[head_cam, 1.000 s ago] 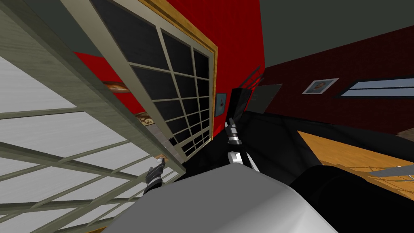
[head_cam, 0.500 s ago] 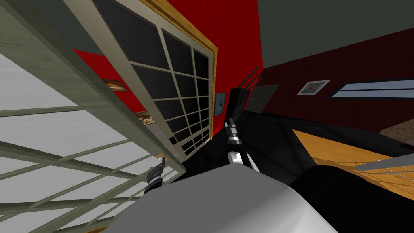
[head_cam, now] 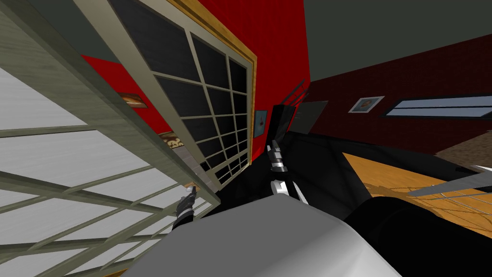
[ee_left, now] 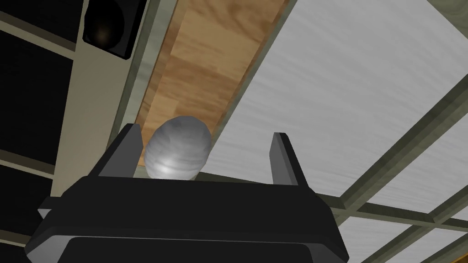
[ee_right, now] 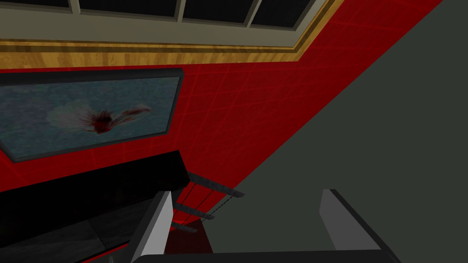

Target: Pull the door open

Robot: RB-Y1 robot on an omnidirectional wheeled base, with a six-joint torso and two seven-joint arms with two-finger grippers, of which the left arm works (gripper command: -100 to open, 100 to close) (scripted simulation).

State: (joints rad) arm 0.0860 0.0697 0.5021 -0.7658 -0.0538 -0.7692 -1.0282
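The door [head_cam: 72, 158], with a grey-green grid frame and pale panes, stands swung out toward me on the left. Its round grey knob [ee_left: 178, 148] sits between the fingers of my left gripper [ee_left: 205, 133], close against one finger, with a wide gap to the other. That gripper is open. In the head view the left gripper [head_cam: 186, 199] is at the door's free edge, low down. A wood-coloured strip [ee_left: 205, 68] runs past the knob. My right gripper [head_cam: 275, 150] hangs open in front of my chest, holding nothing.
A second grid panel with dark panes [head_cam: 211, 110] stands in a wooden frame [head_cam: 253, 86] on the red wall. A dark cabinet [head_cam: 281, 120] stands beyond the right gripper. Orange wooden floor [head_cam: 384, 178] lies to the right, past a black area.
In the head view the far wall and the floor on the right have shifted a little. My left gripper stays at the knob and the right arm has not moved.
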